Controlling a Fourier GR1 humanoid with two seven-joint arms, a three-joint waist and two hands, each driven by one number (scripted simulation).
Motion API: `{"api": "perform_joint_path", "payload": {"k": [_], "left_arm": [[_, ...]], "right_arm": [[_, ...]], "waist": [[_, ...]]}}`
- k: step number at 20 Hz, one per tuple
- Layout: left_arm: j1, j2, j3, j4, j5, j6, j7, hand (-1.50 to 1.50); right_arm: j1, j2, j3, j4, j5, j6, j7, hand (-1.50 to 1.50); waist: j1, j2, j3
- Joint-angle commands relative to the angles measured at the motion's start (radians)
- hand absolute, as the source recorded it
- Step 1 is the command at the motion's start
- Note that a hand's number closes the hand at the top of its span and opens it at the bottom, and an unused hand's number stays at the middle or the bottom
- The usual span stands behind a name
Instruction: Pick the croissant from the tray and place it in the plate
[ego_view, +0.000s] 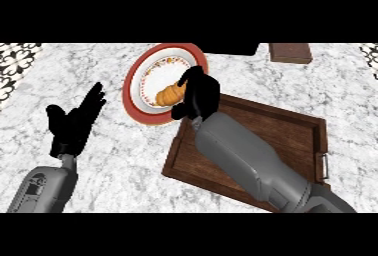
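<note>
The golden croissant (168, 95) lies over the white middle of the red-rimmed plate (140, 70) at the counter's far centre. My right hand (198, 95) reaches across the plate's right rim, fingers curled round the croissant's right end and hiding that end. Its grey forearm crosses the dark wooden tray (295, 135), which sits just right of the plate and shows nothing else on it. At the left, my left hand (72, 122) rests open with fingers up, well away from the plate.
A brown block (289, 52) sits at the back right and a dark object (232, 48) behind the plate. The tray has a metal handle (322, 166) on its right side. A patterned strip (15, 62) borders the marble counter at the left.
</note>
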Motion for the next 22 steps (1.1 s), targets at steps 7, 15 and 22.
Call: {"api": "perform_joint_path", "payload": {"k": [7,15,22], "left_arm": [[0.053,-0.006,0.011,0.019,-0.007,-0.013,-0.059,0.0],[0.015,0.013,0.042,0.014,0.002,-0.01,-0.001,0.0],[0.048,0.011,0.037,-0.027,-0.015,-0.008,0.004,0.0]], "right_arm": [[-0.041,0.001,0.031,-0.026,-0.101,-0.21,-0.296,-1.5],[0.009,0.001,-0.04,-0.252,-0.312,-0.345,-0.405,-1.5],[0.078,0.001,-0.121,-0.335,-0.611,-0.214,-0.573,-1.5]], "waist": [[-0.013,-0.007,0.0],[-0.035,-0.012,0.0],[-0.042,-0.013,0.0]]}}
